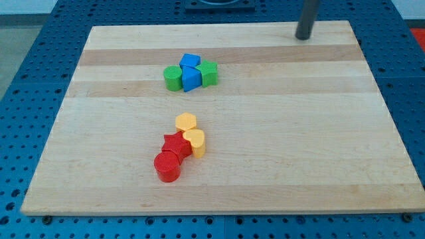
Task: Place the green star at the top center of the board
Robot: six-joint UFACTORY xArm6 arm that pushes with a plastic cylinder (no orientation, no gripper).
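My tool is a bare rod with no jaws to open or close; my tip (303, 37) rests near the counter's (279, 133) top right edge, well apart from all blocks. The green star (209, 73) sits upper centre, touching a blue block (191, 78) beside a green cylinder (173, 78).

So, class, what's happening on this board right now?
A robot arm's rod is well apart from the blocks on a wooden board. My tip sits near the view's top right, touching nothing. The green star is still bunched with a green round block and two blue blocks, left of my tip.
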